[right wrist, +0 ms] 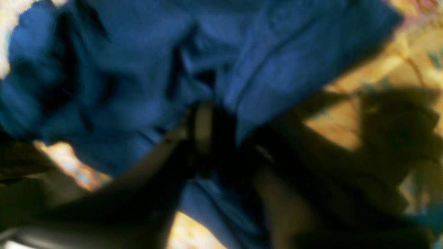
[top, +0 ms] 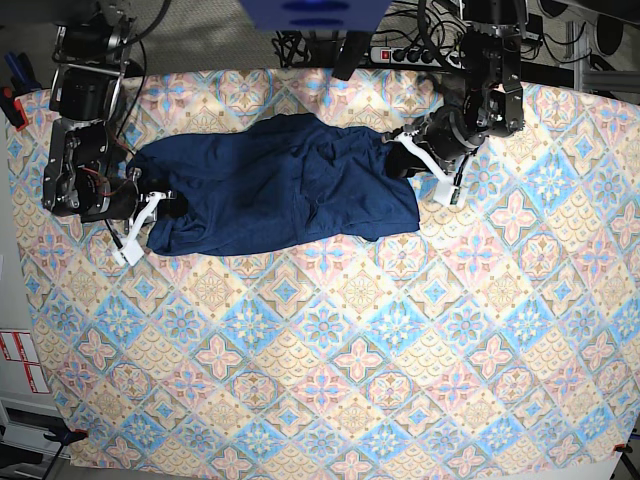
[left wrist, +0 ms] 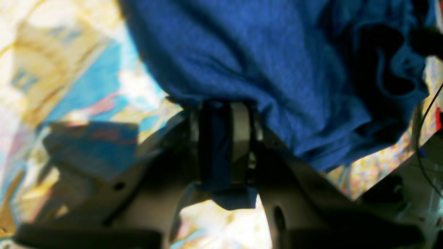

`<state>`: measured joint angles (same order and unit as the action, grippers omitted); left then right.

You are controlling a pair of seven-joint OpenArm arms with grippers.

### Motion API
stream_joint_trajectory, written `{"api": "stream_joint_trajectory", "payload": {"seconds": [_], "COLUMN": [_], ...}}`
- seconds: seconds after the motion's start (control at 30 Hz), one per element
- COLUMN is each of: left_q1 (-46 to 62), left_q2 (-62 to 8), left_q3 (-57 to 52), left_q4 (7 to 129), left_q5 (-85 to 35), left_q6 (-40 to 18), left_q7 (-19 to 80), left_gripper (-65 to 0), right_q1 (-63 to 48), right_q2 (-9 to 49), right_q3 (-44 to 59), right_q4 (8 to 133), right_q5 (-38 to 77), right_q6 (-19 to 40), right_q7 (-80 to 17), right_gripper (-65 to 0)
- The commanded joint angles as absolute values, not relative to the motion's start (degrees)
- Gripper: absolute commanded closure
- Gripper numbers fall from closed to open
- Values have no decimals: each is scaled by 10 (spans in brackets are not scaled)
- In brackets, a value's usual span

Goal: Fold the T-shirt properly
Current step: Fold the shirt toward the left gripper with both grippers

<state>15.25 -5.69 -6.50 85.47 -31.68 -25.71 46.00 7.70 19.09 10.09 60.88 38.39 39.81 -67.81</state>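
Observation:
The dark navy T-shirt point(top: 280, 190) lies crumpled and stretched sideways across the far half of the patterned cloth. At its right end in the base view, my left gripper point(top: 400, 155) is shut on a bunched edge. The left wrist view shows blue fabric point(left wrist: 242, 52) pinched between the fingers of the left gripper point(left wrist: 223, 107), with a tail hanging below. At the shirt's left end sits my right gripper point(top: 165, 205). In the blurred right wrist view, the T-shirt point(right wrist: 138, 69) wraps around the right gripper point(right wrist: 218, 131). How its jaws stand is unclear.
A patterned tablecloth point(top: 350, 350) covers the whole table. Cables and a power strip point(top: 405, 55) lie beyond the far edge. A blue object point(top: 315, 12) hangs over the far middle. Both arm bases stand at the far corners.

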Motion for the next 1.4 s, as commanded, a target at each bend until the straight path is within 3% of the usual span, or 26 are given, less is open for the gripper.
{"api": "stream_joint_trajectory", "payload": {"seconds": [0.0, 0.13, 0.73, 1.07, 1.13, 1.3, 1.37], "left_q1": [153, 153, 152, 152, 152, 152, 152], "left_q2": [-58, -58, -59, -59, -59, -58, -58], "left_q3": [-65, -65, -66, -66, -66, -66, -66], "left_q4": [863, 863, 863, 863, 863, 863, 863], "left_q5": [-327, -327, -327, -327, -327, -327, -327], "left_q6": [-264, -264, -264, -263, -263, -263, -263], "left_q7": [456, 456, 456, 456, 456, 455, 455], "left_gripper": [-108, -108, -108, -108, -108, -108, -108], "right_q1": [87, 80, 56, 59, 59, 77, 81], "right_q2": [203, 203, 142, 142, 142, 142, 144], "right_q3": [103, 102, 100, 25, 20, 22, 22], "right_q4": [620, 622, 644, 653, 653, 652, 652], "right_q5": [384, 368, 368, 386, 385, 385, 385], "right_q6": [400, 400, 400, 400, 400, 400, 400], "right_q7": [-672, -672, -691, -691, -691, -691, -691], "right_gripper": [-206, -304, -299, -294, -266, -61, -25]}}
